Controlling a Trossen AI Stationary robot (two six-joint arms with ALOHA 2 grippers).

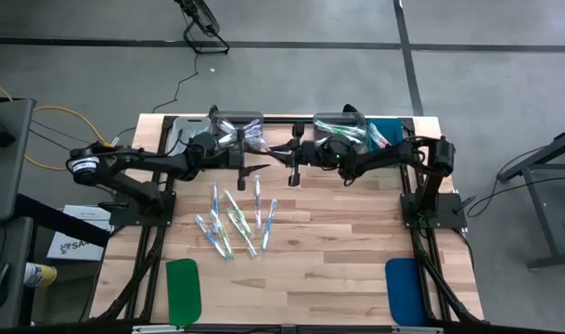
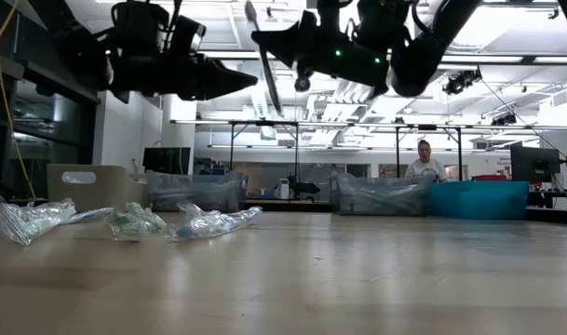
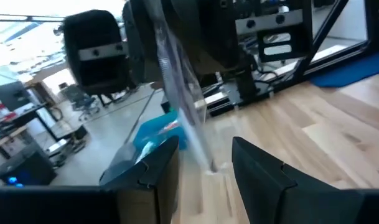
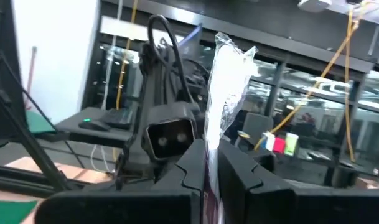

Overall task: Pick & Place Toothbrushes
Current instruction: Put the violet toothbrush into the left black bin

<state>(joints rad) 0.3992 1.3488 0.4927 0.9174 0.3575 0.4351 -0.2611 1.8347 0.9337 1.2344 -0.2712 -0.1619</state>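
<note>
you've got both arms up over the back of the table (image 1: 356, 232), nose to nose above the brush pile (image 1: 234, 221). right gripper (image 4: 209, 163) has its fingers clamped on a wrapped toothbrush (image 4: 225, 93), the crinkly wrapper standing up out of the pinch. from low down that same brush (image 2: 264, 58) hangs slanted under the right gripper (image 2: 264, 42), high above the pile.

left gripper (image 3: 205, 165) faces it with fingers apart, and the brush's free end (image 3: 184, 106) dips down between them, touching neither as far as i can tell. looks like a handover, so centre that end in the gap before you close, and keep the right pinch firm until the left has it; the wrapper is slippery and could twist out.

some of the other brushes lie loose in the pile on the wood, with more already in the clear bins (image 1: 237, 127) at the back edge. a person (image 2: 424, 160) sits far behind the table, well clear of the arms.
</note>
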